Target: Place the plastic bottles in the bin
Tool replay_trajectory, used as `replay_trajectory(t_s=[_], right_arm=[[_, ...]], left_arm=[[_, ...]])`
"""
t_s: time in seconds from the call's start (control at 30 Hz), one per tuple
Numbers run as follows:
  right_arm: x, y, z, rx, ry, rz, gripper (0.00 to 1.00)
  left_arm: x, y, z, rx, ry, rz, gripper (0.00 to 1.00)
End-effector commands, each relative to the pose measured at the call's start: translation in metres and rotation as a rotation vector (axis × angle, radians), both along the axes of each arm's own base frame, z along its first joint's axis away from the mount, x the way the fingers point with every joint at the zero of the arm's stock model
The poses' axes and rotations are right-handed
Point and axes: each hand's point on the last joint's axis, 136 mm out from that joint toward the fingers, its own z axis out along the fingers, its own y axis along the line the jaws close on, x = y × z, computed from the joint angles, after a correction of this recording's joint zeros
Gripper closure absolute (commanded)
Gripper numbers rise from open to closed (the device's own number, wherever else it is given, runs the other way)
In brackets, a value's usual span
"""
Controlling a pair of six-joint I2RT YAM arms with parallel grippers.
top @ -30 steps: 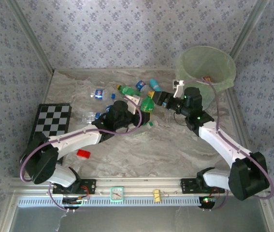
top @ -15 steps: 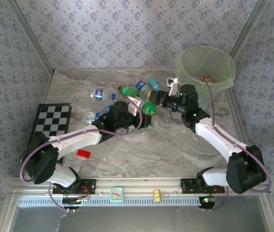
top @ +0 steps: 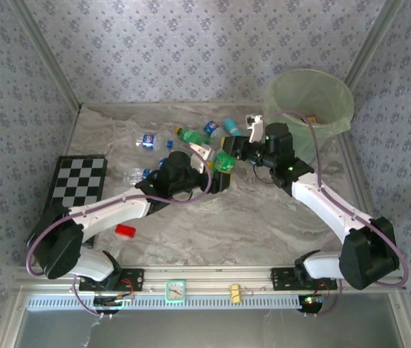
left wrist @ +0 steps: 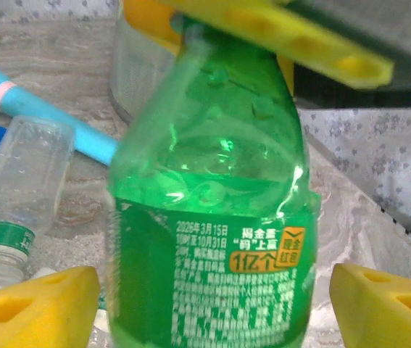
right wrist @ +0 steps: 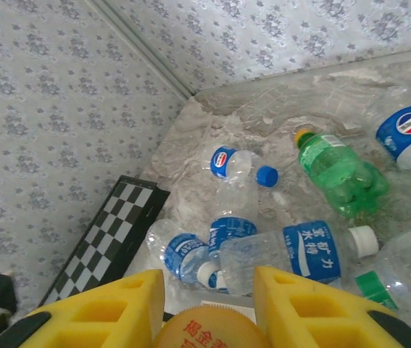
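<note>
You have the green bottle (top: 225, 161) between both arms over the middle of the tabletop (top: 263, 217). Your left pincer (top: 216, 176) stands wide. In the left wrist view its yellow fingertips (left wrist: 35, 304) flank the bottle's labelled body (left wrist: 212, 217), with a gap on the right and only a sliver on the left, so it grips nothing. Your right pincer (top: 235, 147) is clamped on the bottle's yellow cap (right wrist: 209, 330). In the right wrist view the two yellow fingers (right wrist: 104, 308) press against either side of the cap, and from the left wrist one of them crosses above the bottle's neck. The bin (top: 272, 85) stands in the far right corner, beyond the right wrist and apart from the held bottle. More bottles lie loose on the far part of the tabletop, to the left of the pincers. They include a second green one (right wrist: 339, 170), a blue-capped cola bottle (right wrist: 238, 163), a clear water bottle (right wrist: 299, 254) with a blue label and white cap, and another clear bottle (left wrist: 17, 188) with a green label, just beside a teal tube (left wrist: 38, 109). A checkerboard (top: 80, 180) lies at the left edge, and a small red block (top: 125, 230) sits near the left arm.
</note>
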Motion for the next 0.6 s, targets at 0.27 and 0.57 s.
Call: replay_trajectory(t_s=[0.27,0.57], right_arm=[[0.014,-0.061,0.101,-0.193,-0.271,-0.205,0.65],[0.033,-0.14,0.204,-0.27,-0.523,-0.515,0.65]], left_arm=[[0.041,0.098,0.005,0.004,-0.037,0.481,0.0],[0.051,0.165,-0.033,0.034,0.095,0.732,0.0]])
